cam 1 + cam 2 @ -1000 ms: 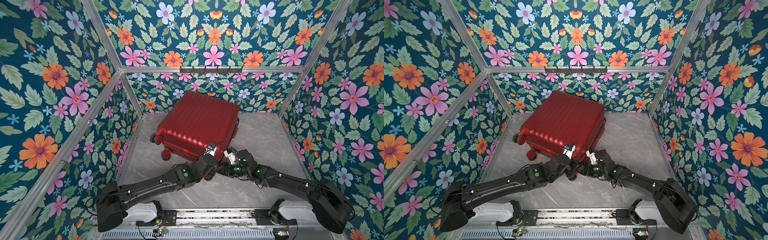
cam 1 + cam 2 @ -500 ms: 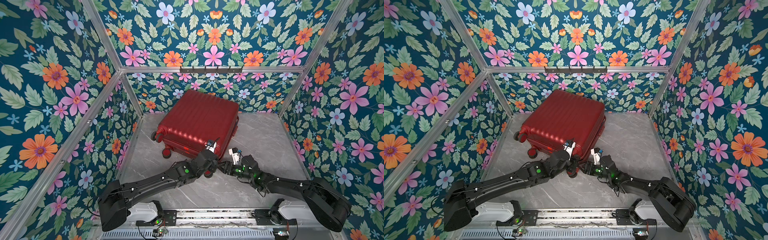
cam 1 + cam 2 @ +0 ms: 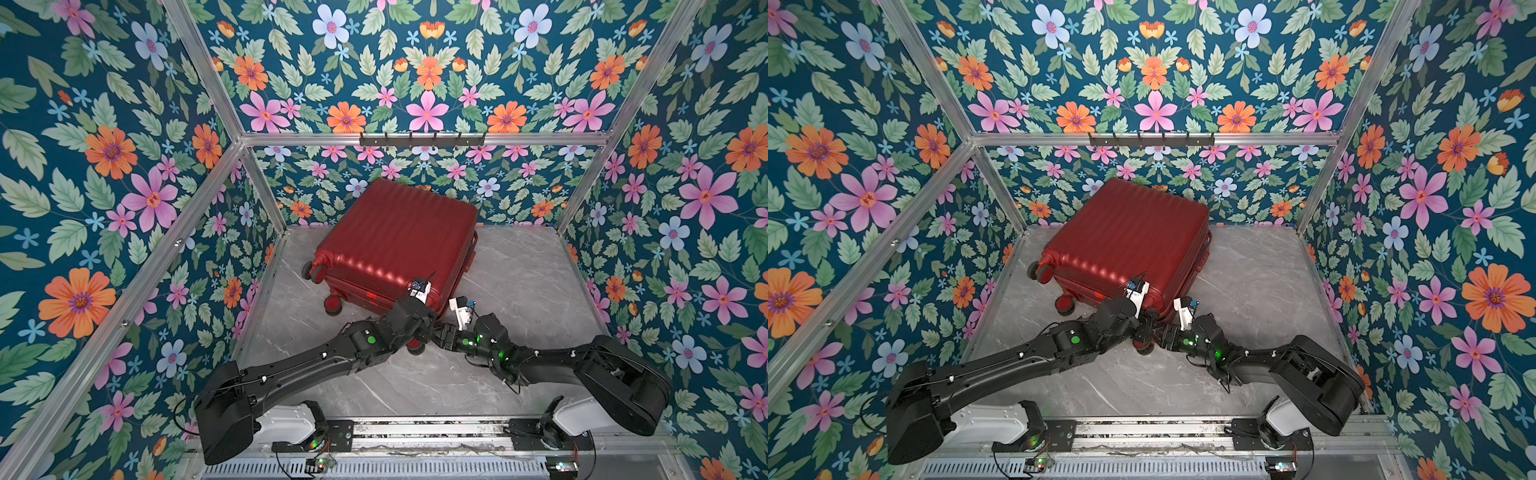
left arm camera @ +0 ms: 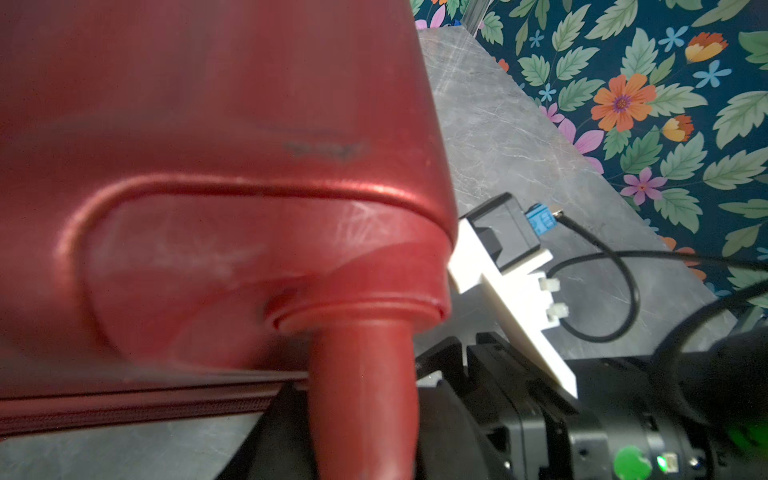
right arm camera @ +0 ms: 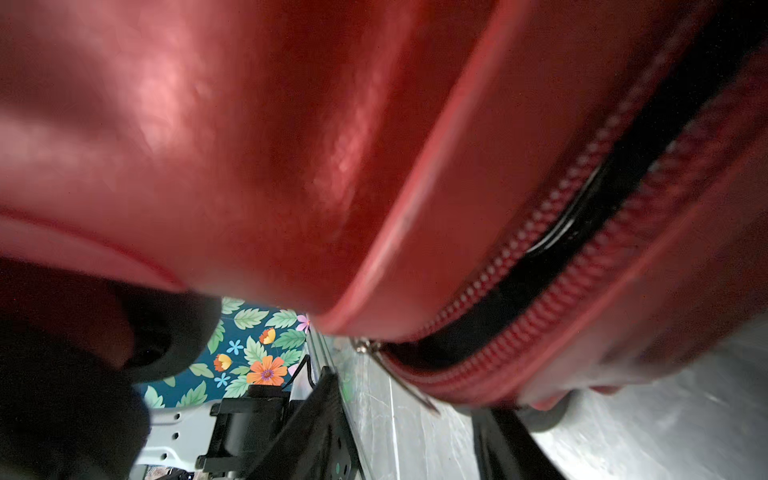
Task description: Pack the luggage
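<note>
Luggage; dark-red, ribbed (zipper parted)

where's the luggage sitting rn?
In both top views the luggage lies ribbed shell up on the grey marble tabletop, mid-table toward the floral back wall; the left arm and right arm meet at its near wheeled corner.

Grey marble tabletop, floral-papered walls, aluminium frame bars, black hook rail on the back bar

Grey marble-veined desk, dark-red ribbed luggage lying flat on it, set toward its far edge, caster wheels facing front-left.
</note>
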`<state>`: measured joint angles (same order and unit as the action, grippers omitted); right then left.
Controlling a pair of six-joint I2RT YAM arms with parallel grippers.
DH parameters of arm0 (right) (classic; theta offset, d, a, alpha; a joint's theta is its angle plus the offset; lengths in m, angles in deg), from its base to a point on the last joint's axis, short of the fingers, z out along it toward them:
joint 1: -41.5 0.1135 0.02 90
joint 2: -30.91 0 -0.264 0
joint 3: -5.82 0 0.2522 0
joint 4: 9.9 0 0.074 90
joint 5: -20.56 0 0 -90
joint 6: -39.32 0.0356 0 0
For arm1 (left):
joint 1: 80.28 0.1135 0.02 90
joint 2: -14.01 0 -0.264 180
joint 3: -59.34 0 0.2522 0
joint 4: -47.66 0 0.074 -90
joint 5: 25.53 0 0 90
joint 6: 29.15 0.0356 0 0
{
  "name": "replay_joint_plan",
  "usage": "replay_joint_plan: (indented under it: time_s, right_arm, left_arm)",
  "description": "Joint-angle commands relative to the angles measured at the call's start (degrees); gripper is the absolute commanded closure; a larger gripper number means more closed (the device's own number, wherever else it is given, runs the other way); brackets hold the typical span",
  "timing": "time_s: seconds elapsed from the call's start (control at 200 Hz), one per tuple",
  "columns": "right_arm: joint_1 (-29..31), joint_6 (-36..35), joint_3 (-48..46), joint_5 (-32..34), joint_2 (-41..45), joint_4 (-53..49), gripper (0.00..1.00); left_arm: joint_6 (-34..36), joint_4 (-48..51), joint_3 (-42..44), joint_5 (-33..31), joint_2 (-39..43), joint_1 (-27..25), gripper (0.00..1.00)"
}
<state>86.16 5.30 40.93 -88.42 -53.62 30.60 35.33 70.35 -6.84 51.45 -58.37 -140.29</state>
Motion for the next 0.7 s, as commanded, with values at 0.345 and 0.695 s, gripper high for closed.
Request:
replay_joint_plan:
  time_s: [0.345,0.695]
  right_arm:
    - [0.5,2.6,1.8,2.7,-4.7,9.0,0.61]
    - [0.5,4.2,1.8,5.1,-6.3,11.5,0.76]
  left_arm:
    - [1.1,-7.1,-0.4,-0.7,1.0,0.3,1.00]
    - [0.9,-6.6,-0.4,-0.5,1.7,0.3,1.00]
